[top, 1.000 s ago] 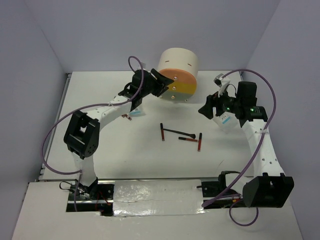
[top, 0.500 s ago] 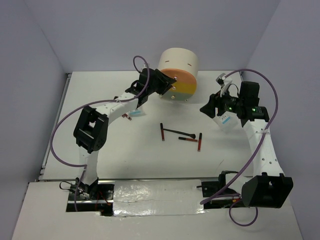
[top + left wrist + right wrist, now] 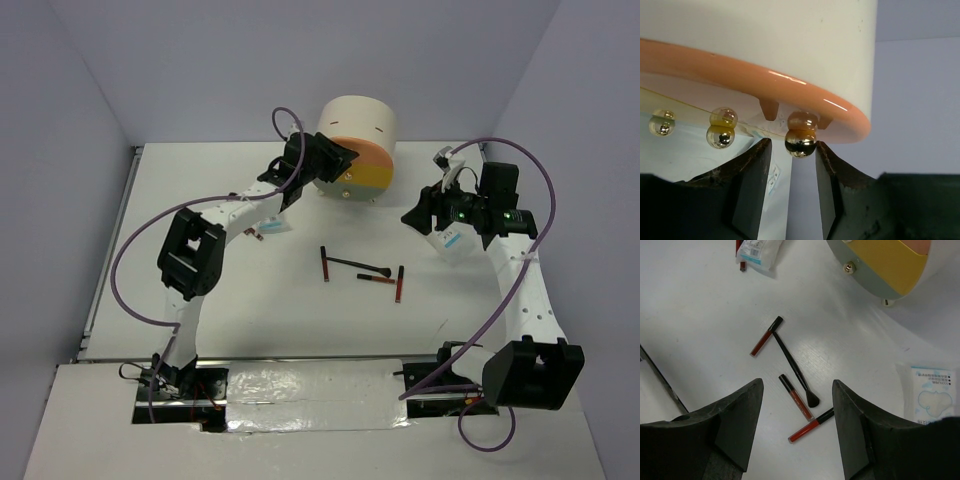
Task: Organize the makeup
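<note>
The makeup lies mid-table: a dark-red stick (image 3: 324, 264), a black brush (image 3: 358, 265) and two more red-and-black sticks (image 3: 376, 280) (image 3: 399, 284). One white-and-blue packet (image 3: 272, 224) lies under the left arm, another (image 3: 450, 242) under the right arm. My left gripper (image 3: 340, 165) is at the front of the cream cylinder (image 3: 357, 125). Its jaws are open on either side of a gold knob (image 3: 800, 142) on the orange drawer (image 3: 755, 75). My right gripper (image 3: 797, 382) hovers open and empty above the sticks (image 3: 796, 397) and the brush (image 3: 792, 366).
A yellow drawer (image 3: 370, 178) sits below the orange one, with two more gold knobs (image 3: 720, 136) (image 3: 661, 126) to the left. A short red stick (image 3: 252, 235) lies beside the left packet. Grey walls close in the back and both sides of the table.
The left gripper has moved right along the cylinder's front to the knob, and its jaws have narrowed. The right gripper's jaws have narrowed slightly and the arm has barely shifted.
</note>
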Robot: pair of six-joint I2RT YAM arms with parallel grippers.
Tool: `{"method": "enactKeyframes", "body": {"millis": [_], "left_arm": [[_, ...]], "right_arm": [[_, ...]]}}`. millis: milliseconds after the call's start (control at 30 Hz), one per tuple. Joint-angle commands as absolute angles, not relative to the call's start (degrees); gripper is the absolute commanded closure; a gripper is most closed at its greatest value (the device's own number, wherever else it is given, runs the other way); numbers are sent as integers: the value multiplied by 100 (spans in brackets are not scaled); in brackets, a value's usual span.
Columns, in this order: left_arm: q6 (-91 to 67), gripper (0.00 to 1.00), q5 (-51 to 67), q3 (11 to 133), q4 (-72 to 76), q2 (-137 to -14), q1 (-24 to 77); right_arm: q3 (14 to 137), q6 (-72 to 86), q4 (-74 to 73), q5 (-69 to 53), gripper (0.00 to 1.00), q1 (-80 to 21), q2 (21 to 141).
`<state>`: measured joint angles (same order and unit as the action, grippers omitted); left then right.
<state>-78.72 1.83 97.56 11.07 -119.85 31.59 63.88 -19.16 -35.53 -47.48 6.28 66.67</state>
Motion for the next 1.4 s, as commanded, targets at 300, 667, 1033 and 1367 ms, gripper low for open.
{"method": "enactKeyframes", "body": {"millis": [300,667,1033,1367], "left_arm": [[-8007,55,26,10099,1134,-12155,3164],[-7875,80,18,9669,1388,-11901,3208],[-7568,86,35,8509,1740,-10846,3436],[-7690,86,-176,7340,2197,-10204,3612]], "right_arm": [[6434,-1969,-3357,-4948,35,756,6601],[6416,-2065,-3428,-4931,35,765,6601],[6416,-2074,-3472,-4913,35,782,6583],[6416,-2136,-3516,-4852,33,782,6574]]}}
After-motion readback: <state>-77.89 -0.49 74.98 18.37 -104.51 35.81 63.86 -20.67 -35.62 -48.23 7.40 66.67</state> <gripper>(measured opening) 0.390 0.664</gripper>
